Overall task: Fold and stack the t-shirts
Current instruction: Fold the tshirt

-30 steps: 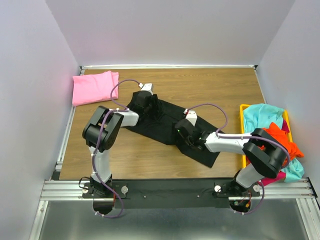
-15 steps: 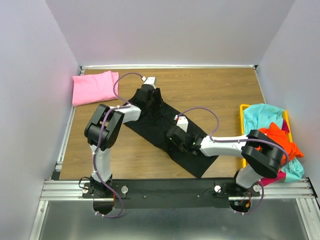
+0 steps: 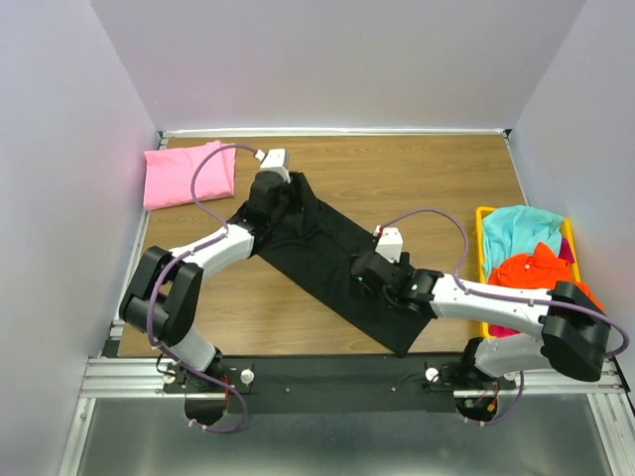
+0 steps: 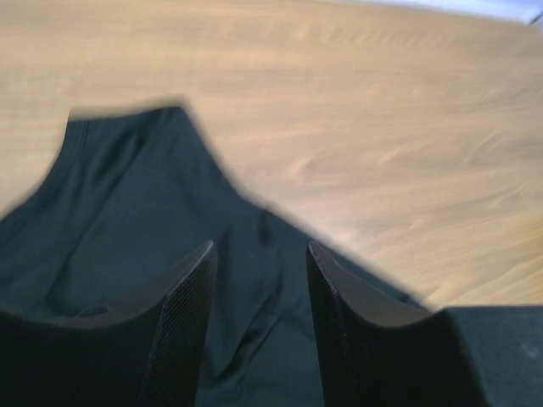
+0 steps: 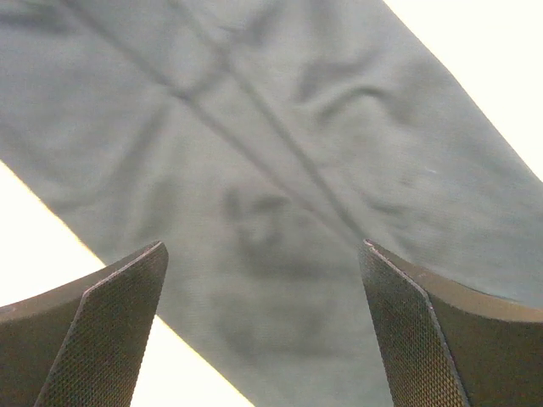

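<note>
The black t-shirt (image 3: 327, 248) lies as a long folded strip running diagonally across the table, from far left to near right. My left gripper (image 3: 278, 203) is half open and raised over its far end, with black cloth (image 4: 127, 195) under and between the fingers (image 4: 182, 322). My right gripper (image 3: 365, 276) is wide open just above the strip's middle (image 5: 271, 153), holding nothing. A folded pink t-shirt (image 3: 189, 174) lies at the far left corner. Teal (image 3: 521, 230), orange (image 3: 541, 273) and magenta shirts are heaped on the right.
A yellow bin (image 3: 480, 213) at the right edge holds the heaped shirts. Bare wood table (image 3: 417, 169) shows behind the black shirt and at the near left (image 3: 248, 307). White walls close in the left, far and right sides.
The left arm stretched out, and its gripper rose over the far end of the black shirt. The right gripper shifted left, then back right. The shirt's strip now lies straighter and narrower.
</note>
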